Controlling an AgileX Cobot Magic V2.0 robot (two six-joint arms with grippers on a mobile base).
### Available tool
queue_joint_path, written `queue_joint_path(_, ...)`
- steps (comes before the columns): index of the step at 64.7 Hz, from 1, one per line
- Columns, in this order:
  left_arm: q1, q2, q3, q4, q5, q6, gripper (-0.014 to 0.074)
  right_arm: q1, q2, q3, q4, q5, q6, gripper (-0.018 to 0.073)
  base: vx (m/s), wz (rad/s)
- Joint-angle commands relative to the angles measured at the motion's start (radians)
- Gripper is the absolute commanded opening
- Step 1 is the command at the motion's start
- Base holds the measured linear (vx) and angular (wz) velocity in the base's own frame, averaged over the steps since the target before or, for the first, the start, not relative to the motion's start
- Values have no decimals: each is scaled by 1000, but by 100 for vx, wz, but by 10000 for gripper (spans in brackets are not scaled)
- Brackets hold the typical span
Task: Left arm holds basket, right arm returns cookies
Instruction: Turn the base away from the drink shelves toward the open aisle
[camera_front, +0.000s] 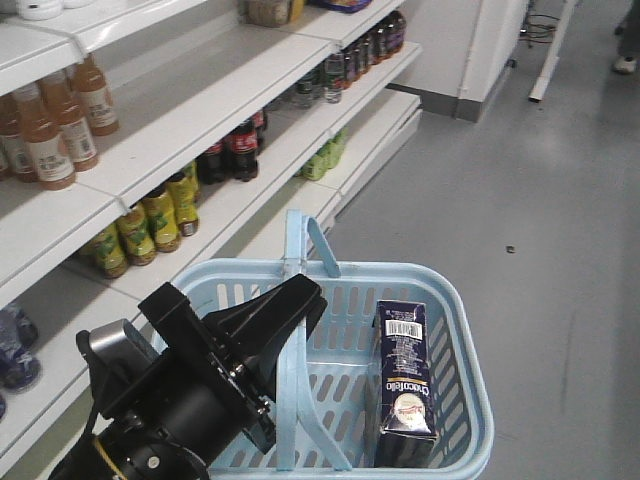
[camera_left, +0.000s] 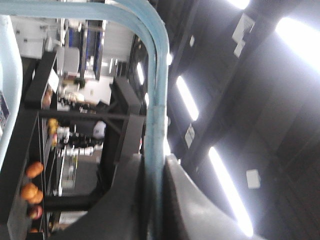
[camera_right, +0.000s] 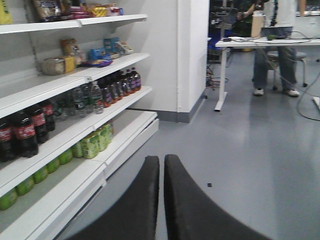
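Note:
The light blue basket (camera_front: 390, 270) hangs low in the exterior front view, in front of the shelves. The cookies (camera_front: 405, 375), a dark navy box with a white barcode label, stand upright in the basket's right side. My left gripper (camera_front: 305, 295) is shut on both thin blue basket handles (camera_left: 155, 125), which run between its black fingers (camera_left: 125, 200) in the left wrist view. Part of the handles sticks up behind. My right gripper (camera_right: 161, 157) shows only in the right wrist view; it is shut with nothing in it, over grey floor near the shelves.
White shelves (camera_front: 200, 130) along the left hold orange, dark and yellow-green drink bottles (camera_front: 150, 215). Grey floor (camera_front: 520, 200) spreads to the right. A white pillar (camera_right: 192, 55) stands beyond the shelves. Farther off, a person (camera_right: 280, 45) stands at a white table (camera_right: 265, 42) with trailing cables.

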Motion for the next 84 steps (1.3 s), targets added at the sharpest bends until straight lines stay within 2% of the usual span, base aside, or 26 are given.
queue_joint_path(1, -3, -34, -25, 33, -249, -3, -3, -5, -6, 18, -5, -68, -7, -6, 0, -62)
queue_joint_path(40, -3, -34, -25, 33, -249, -3, -3, -5, -6, 18, -5, -68, -7, -6, 0, -47)
queue_joint_path(84, -3, -34, -25, 33, -249, -3, -3, -5, -6, 18, -5, -68, -7, -6, 3, -14)
